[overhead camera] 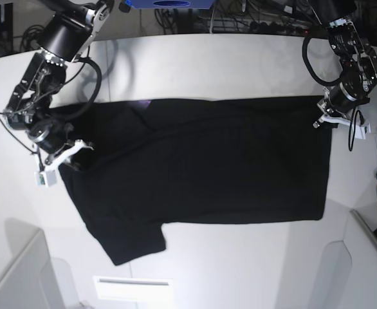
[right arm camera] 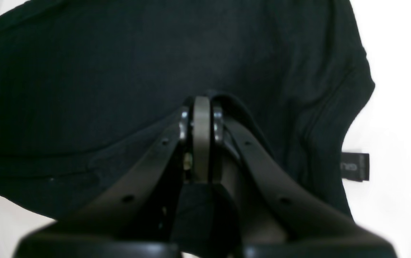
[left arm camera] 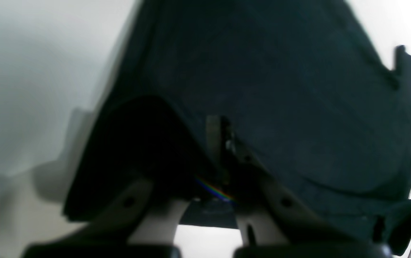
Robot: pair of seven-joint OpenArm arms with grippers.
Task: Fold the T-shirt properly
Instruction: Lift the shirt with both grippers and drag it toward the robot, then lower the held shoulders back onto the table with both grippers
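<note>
Two arms at opposite ends of the T-shirt (overhead camera: 201, 164), which lies spread plain-side up across the white surface (overhead camera: 240, 71), filling the frame's centre from left to right; one sleeve sticks out toward lower left. Right gripper (overhead camera: 69, 158), at frame left in the base view, has its fingers (right arm camera: 201, 118) clenched on a fold of black cloth at the shirt's left edge; wrist view shows fabric pinched between them. Small black tag (right arm camera: 355, 166) pokes out at the right of that wrist view. Left gripper (overhead camera: 325, 120), upper right in base view, fingers (left arm camera: 212, 132) clenched on the shirt's top right corner, cloth draped over them.
</note>
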